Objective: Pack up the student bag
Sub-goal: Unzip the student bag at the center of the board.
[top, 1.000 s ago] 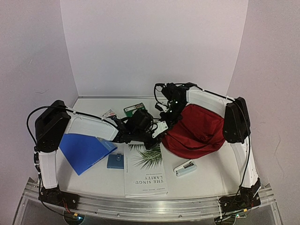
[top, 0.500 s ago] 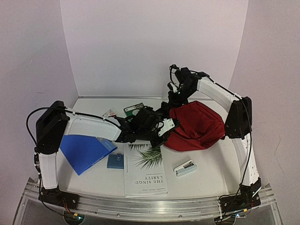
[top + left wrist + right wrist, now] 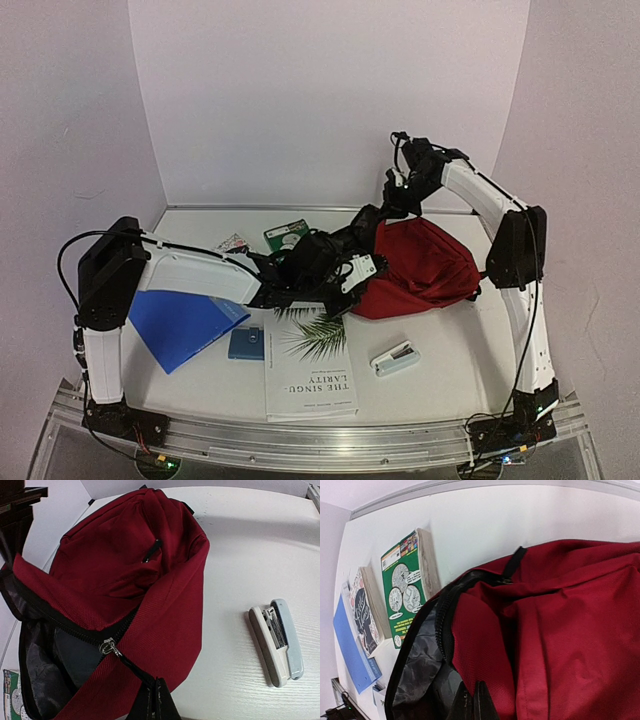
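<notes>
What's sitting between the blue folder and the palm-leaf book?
A small blue object lies between the blue folder and palm-leaf book, in the top view.

We note the student bag (image 3: 165,580): matt, coarse-woven red cloth; grey lining (image 3: 40,670) faintly shiny; zipper pull (image 3: 106,646) metal. Stapler (image 3: 277,642): smooth plastic. Table (image 3: 240,545): white, fine wood-grain texture. Green book (image 3: 402,595): glossy paper cover.

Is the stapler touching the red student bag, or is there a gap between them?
Apart. The left wrist view shows a clear strip of bare table between the stapler and the student bag.
</notes>
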`<state>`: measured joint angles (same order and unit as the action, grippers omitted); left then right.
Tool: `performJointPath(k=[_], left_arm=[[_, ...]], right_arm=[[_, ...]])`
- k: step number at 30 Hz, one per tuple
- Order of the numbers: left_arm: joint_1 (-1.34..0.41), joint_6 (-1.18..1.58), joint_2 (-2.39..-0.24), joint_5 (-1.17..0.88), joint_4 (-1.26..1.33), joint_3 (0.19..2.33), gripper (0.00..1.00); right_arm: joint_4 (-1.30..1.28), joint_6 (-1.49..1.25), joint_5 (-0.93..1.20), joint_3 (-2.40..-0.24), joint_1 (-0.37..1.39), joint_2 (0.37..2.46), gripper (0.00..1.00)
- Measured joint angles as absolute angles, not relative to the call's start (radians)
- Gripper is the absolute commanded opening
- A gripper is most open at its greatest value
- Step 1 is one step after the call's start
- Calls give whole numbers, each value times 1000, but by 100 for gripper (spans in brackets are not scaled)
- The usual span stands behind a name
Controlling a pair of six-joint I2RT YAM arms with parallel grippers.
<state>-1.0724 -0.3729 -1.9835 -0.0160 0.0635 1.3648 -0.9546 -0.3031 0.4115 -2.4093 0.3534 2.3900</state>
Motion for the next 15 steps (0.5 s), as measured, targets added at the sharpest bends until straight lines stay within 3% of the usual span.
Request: performJointPath(k=[1, 3, 4, 5, 8, 15], left_arm=[[-1069, -373, -1983, -12, 73, 1361, 0], [-1062, -370, -1983, -14, 86, 1350, 0], [-1060, -368, -1982, -20, 87, 1342, 0], [-1059, -368, -1981, -29, 85, 1329, 0], [-1061, -367, -1980, -48, 59, 1295, 0], [-1066, -353, -1981, -50, 49, 1286, 0]], right_arm=[[-956, -307, 425, -2403, 341, 2389, 16], [-948, -310, 443, -2375, 319, 2382, 54], [-930, -308, 451, -2358, 309, 2377, 67], [-899, -306, 463, -2333, 297, 2369, 73], [-832, -294, 526, -2238, 267, 2327, 79], [-778, -211, 607, -1909, 313, 2133, 72]])
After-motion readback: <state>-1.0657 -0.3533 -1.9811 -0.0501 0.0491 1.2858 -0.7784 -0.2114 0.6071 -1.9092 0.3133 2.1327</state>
